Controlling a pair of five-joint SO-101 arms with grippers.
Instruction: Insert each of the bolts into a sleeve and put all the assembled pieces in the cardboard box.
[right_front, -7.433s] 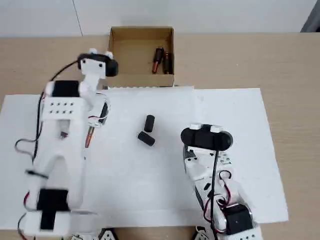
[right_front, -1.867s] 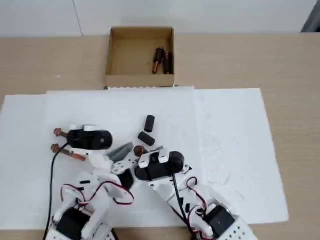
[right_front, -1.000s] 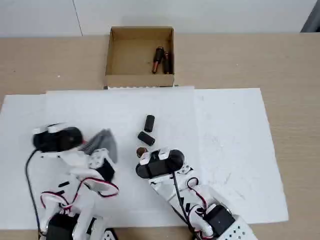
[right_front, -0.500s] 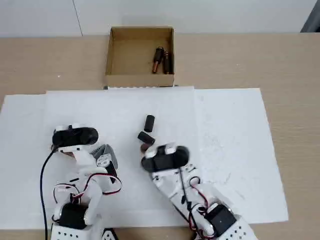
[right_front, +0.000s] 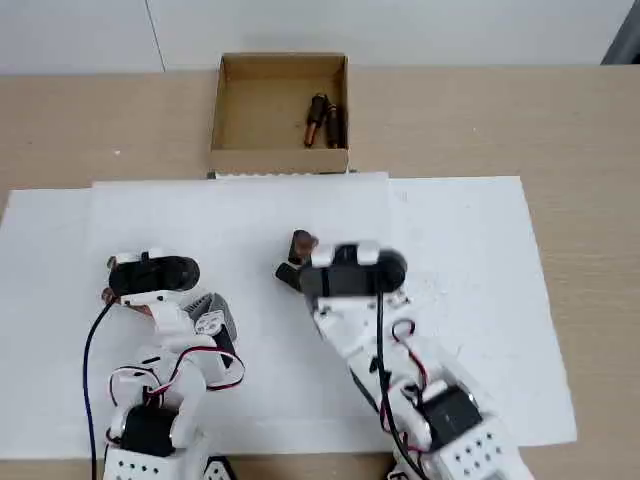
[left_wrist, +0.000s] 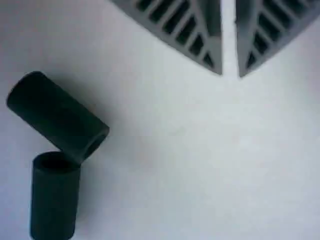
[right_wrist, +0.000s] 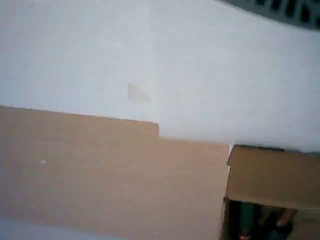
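Observation:
Two black sleeves lie touching on the white paper, one tilted (left_wrist: 57, 117) and one beside it (left_wrist: 54, 195). My left gripper (left_wrist: 228, 72) hovers a little away from them with only a thin slit between its grey fingertips, and nothing in it. In the high view it (right_front: 215, 315) sits low on the left. My right arm's wrist (right_front: 352, 270) is over the sleeves (right_front: 288, 273). A brown bolt head (right_front: 304, 242) sticks out at its far side, carried in the right gripper. The cardboard box (right_front: 228, 110) holds assembled pieces (right_front: 325, 120).
Another bolt (right_front: 108, 295) peeks out beside the left arm's wrist. The box (right_wrist: 272, 177) stands beyond the paper's far edge on the wooden table (right_wrist: 75, 165). White paper (right_front: 460, 260) stretches right of the arms.
My right arm has moved toward the box with the bolt, from beside the sleeves to over them. The left arm swung back to the right and settled.

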